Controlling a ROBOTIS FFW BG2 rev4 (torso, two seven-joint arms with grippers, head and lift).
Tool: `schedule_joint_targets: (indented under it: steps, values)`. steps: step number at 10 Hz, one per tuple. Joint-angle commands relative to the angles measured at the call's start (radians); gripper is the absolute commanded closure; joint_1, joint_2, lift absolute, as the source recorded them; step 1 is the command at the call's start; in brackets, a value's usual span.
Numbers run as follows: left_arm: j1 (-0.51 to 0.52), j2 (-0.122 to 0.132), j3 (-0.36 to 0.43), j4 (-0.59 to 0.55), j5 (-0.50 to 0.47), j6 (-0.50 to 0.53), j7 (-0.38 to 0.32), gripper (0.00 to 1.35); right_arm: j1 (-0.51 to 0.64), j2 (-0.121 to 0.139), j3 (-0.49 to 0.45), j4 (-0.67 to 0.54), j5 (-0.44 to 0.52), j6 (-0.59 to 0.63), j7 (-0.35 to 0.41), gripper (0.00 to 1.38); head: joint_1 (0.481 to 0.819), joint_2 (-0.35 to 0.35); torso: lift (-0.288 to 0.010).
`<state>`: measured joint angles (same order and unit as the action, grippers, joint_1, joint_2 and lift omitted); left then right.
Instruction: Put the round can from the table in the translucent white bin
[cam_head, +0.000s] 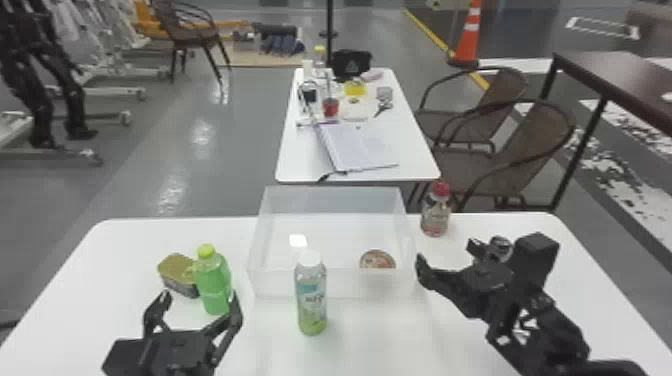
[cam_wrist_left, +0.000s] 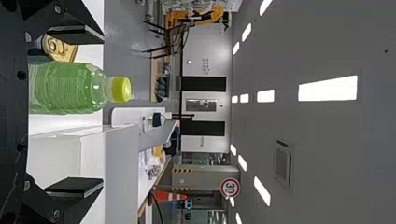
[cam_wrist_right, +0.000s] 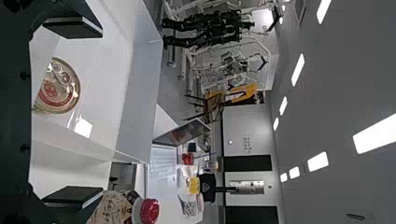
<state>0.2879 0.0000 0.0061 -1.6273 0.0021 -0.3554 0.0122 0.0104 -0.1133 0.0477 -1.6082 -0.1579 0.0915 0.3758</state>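
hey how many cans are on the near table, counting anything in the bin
2. The round can is inside the translucent white bin, and a squarish can stands partly behind the green bottle.

The translucent white bin (cam_head: 277, 285) looks like smooth plastic, lightly glossy; inside it, the round can (cam_head: 378, 260) has a shiny metal lid; on the bin's near side, the clear bottle (cam_head: 311, 300) is smooth, glossy plastic; left of the bin, the green bottle (cam_head: 215, 287) is see-through plastic, and the oblong tin (cam_head: 175, 267) has a gold-toned metal lid; right of the bin, the red-capped bottle (cam_head: 435, 217) has a shiny surface; beneath the bin, the white table (cam_head: 105, 260) is smooth with a soft sheen; beyond the bin, the grey floor (cam_head: 200, 135) is glossy.
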Motion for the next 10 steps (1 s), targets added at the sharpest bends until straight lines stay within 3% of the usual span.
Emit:
schedule_joint_targets:
  steps: [1, 2, 4, 7, 10]
  values:
    - [0.001, -0.003, -0.001, -0.003, -0.014, -0.002, 0.000, 0.21, 0.089, 0.030, -0.045, -0.021, 0.015, -0.101, -0.002, 0.11, 0.549, 0.000, -0.100]
    - [0.001, -0.003, 0.000, -0.003, -0.021, -0.002, 0.000, 0.21, 0.138, 0.043, -0.065, -0.038, 0.018, -0.148, -0.002, 0.11, 0.549, 0.000, -0.100]
    - [0.002, -0.003, 0.000, -0.005, -0.019, -0.004, 0.000, 0.21, 0.221, 0.043, -0.072, -0.064, -0.026, -0.190, -0.003, 0.11, 0.549, 0.000, -0.100]
    - [0.005, -0.003, 0.000, -0.006, -0.021, -0.010, -0.001, 0.21, 0.319, 0.101, -0.072, -0.122, 0.009, -0.279, -0.133, 0.11, 0.549, 0.000, -0.100]
    - [0.005, -0.003, 0.002, -0.008, -0.027, -0.011, -0.005, 0.21, 0.326, 0.103, -0.071, -0.139, 0.034, -0.279, -0.158, 0.11, 0.549, 0.000, -0.100]
